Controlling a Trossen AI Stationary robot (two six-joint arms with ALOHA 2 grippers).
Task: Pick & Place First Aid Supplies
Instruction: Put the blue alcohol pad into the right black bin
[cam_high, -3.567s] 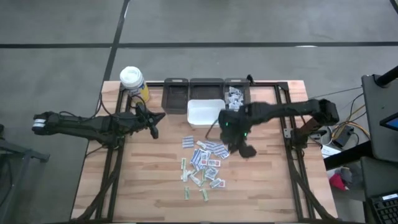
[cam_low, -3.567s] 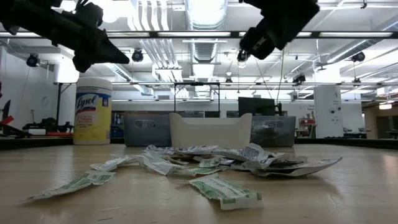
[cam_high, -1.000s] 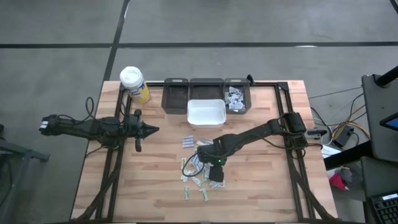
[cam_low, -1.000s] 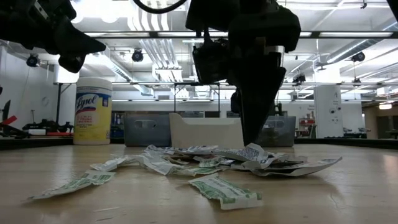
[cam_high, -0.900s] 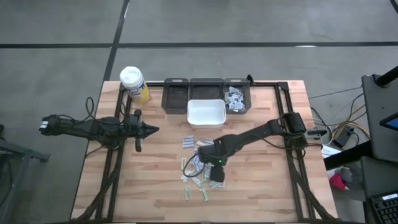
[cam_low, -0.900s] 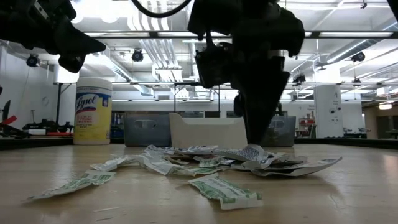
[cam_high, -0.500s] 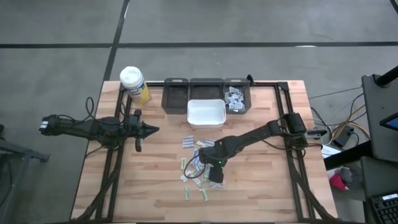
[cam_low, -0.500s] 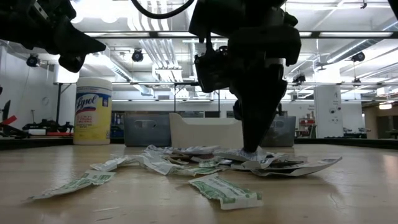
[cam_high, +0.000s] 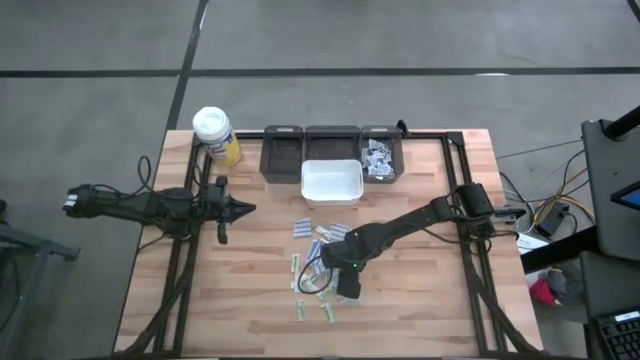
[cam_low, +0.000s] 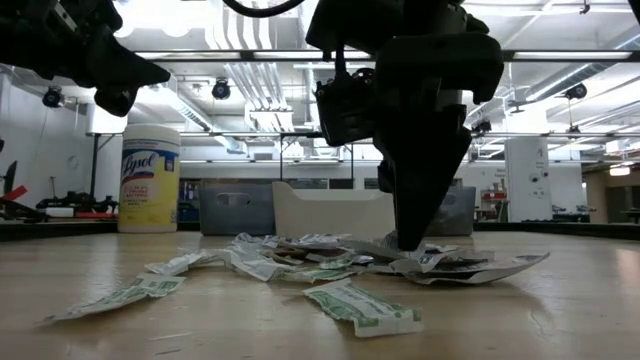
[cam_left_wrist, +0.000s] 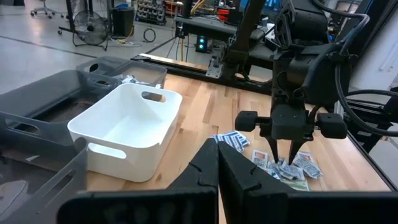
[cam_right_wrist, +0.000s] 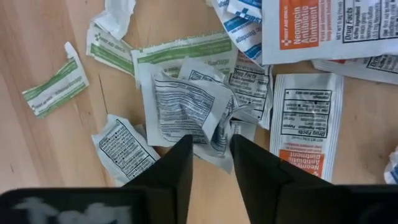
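The first aid supplies (cam_high: 320, 265) lie as a loose pile of small white packets with blue, red and green print in the middle of the wooden table (cam_high: 250, 300), also seen in the low view (cam_low: 330, 265). My right gripper (cam_right_wrist: 211, 146) stands down in the pile's right part (cam_left_wrist: 287, 163), its fingers close together about a crumpled white packet (cam_right_wrist: 186, 109). My left gripper (cam_high: 250, 208) hovers shut and empty over the table's left side, above the surface (cam_low: 160, 72). My right gripper is closing on the buckled near edge (cam_right_wrist: 213, 132) of a white packet with black print between its two fingertips. The fingers come from above, pointing steeply down. The packet lies on the table among the others, its paper crumpled up where the fingers meet it.
A white bin (cam_high: 331, 182) stands just beyond the pile. Three grey bins (cam_high: 305, 150) line the far edge; the right one (cam_high: 381, 158) holds packets. A white-capped yellow bottle (cam_high: 215, 135) stands at the far left corner. Bare wood lies left and right of the pile.
The printed packet that stood up at the pile's right side now lies lower, behind my right gripper's fingers.
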